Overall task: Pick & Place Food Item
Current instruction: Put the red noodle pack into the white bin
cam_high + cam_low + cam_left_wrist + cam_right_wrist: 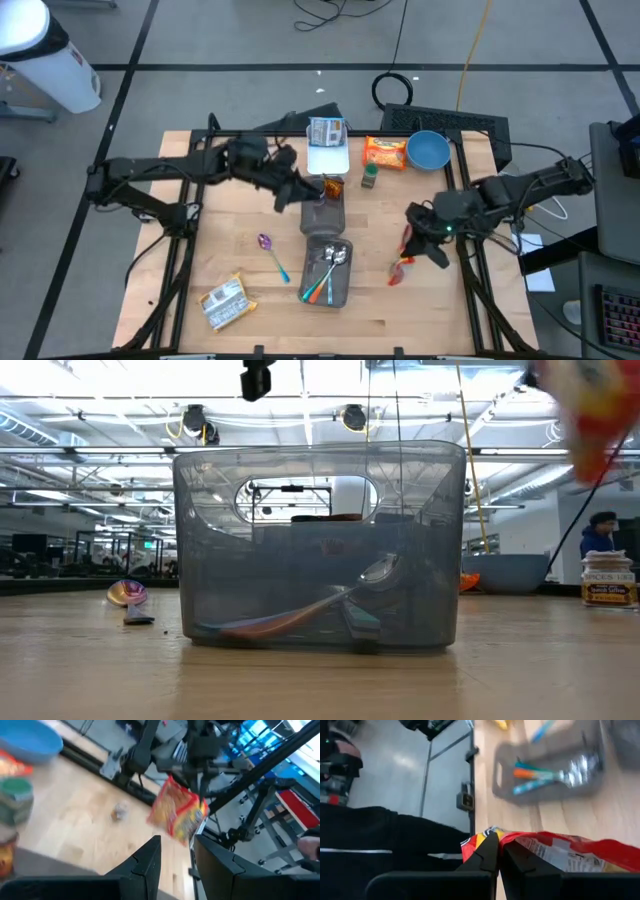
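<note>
The right hand (413, 243), right of centre in the high view, is clamped on a red and yellow snack bag (403, 262), which hangs below it above the counter (240, 215). The left hand (312, 190), at upper centre, is narrowly parted and holds nothing, over a grey bin (322, 214). Just below, a second bin (327, 272) holds spoons (333, 262).

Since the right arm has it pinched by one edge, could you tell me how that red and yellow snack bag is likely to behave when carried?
The snack bag hangs limp from the right gripper, so it is probably floppy and light. Its crinkled, glossy film may swing or slip when moved.
</note>
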Controlling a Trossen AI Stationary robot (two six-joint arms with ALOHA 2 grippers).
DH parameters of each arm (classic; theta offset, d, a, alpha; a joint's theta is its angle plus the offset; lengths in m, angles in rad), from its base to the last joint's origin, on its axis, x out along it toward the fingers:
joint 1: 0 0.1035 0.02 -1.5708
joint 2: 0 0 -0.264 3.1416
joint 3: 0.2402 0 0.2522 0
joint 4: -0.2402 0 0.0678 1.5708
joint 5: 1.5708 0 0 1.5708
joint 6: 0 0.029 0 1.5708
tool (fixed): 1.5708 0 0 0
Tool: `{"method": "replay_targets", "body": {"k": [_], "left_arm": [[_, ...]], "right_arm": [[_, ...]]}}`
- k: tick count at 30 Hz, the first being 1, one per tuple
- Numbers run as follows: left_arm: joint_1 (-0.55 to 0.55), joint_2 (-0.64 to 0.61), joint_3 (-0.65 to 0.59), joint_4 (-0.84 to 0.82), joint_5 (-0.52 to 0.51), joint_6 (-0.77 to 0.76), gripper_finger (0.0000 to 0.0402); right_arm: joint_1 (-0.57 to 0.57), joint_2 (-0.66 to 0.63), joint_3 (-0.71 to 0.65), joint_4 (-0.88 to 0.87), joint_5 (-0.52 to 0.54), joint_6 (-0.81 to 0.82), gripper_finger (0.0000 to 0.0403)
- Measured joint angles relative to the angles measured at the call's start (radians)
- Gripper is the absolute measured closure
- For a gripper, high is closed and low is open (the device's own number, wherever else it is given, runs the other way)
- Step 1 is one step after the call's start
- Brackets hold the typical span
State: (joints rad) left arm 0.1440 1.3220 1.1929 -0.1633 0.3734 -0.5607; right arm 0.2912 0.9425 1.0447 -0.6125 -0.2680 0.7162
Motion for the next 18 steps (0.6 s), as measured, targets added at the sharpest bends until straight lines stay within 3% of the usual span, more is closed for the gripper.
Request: {"method": "replay_targets", "body": {"k": [10, 18], "left_arm": [[0.074, 0.037, 0.03, 0.075, 0.138, 0.015, 0.0279], [0.041, 0.241, 0.03, 0.643, 0.372, -0.244, 0.0279]], "right_arm": [[-0.091, 0.264, 0.349, 0.001, -0.141, -0.248, 0.0403], [-0.098, 0.379, 0.528, 0.017, -0.26, -0.295, 0.0403]]}}
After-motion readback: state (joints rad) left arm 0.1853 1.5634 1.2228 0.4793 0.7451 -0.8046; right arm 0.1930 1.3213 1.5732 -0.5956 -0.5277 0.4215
